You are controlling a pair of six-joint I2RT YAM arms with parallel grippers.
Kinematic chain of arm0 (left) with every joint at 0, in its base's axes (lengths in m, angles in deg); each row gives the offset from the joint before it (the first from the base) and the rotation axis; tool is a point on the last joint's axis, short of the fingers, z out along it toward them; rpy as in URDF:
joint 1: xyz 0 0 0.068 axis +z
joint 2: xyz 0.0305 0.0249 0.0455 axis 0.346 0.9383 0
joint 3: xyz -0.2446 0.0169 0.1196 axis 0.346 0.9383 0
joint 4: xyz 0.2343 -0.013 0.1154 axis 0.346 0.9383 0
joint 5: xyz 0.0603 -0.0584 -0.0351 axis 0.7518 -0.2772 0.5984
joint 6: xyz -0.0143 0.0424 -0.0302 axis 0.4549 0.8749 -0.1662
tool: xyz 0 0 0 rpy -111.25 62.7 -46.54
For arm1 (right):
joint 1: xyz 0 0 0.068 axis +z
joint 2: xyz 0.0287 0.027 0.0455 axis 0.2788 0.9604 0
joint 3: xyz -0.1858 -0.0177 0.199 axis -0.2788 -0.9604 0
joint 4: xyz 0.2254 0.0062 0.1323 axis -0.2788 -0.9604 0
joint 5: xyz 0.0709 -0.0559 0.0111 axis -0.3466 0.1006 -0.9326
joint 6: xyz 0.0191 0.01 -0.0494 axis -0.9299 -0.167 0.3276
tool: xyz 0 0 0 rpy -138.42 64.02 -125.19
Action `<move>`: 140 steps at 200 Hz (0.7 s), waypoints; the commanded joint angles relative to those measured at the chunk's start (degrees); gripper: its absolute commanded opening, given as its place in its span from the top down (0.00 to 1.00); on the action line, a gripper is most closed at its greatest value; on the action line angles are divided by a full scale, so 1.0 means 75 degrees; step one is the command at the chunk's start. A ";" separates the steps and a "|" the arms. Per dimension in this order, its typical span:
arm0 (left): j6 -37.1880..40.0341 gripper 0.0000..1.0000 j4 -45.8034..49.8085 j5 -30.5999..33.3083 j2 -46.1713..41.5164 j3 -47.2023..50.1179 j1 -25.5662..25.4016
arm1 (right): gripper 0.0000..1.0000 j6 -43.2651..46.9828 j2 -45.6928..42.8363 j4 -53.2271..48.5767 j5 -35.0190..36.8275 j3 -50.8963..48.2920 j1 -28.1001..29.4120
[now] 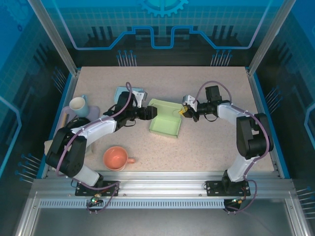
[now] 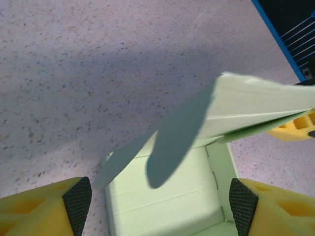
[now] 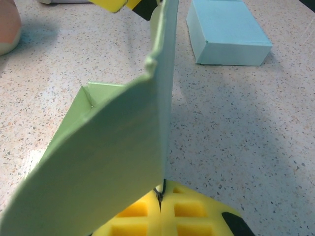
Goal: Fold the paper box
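Observation:
The light green paper box (image 1: pixel 165 120) lies mid-table, its tray open and its lid flap (image 2: pixel 256 105) lifted at an angle. My right gripper (image 1: pixel 184 112) is shut on the lid's right edge. In the right wrist view the lid (image 3: pixel 123 147) rises straight out of the closed yellow fingertips (image 3: pixel 162 211). My left gripper (image 1: pixel 150 113) is open at the box's left end. In the left wrist view its black pads (image 2: pixel 78 204) stand either side of the tray floor (image 2: pixel 167 196), gripping nothing. The right gripper's yellow finger (image 2: pixel 295 129) shows under the lid.
A pale blue box (image 1: pixel 129 93) sits just behind the left gripper, also the blue box (image 3: pixel 226 32) in the right wrist view. A white mug (image 1: pixel 78 104) stands at far left, and an orange cup (image 1: pixel 116 158) near the front left edge.

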 commanded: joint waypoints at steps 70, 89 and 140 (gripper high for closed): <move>-0.0230 0.25 0.0353 -0.0155 0.0807 -0.1056 -0.0526 | 1.00 0.0447 0.0127 -0.0248 0.0558 0.0105 0.0310; -0.0498 0.26 0.0477 -0.0120 0.0899 -0.1196 -0.0764 | 1.00 0.0538 0.0138 -0.0318 0.0799 0.0133 0.0420; -0.1013 0.30 0.0609 0.0701 0.0788 -0.0703 -0.0998 | 0.88 0.0634 -0.0003 -0.0799 0.0986 0.0226 0.0537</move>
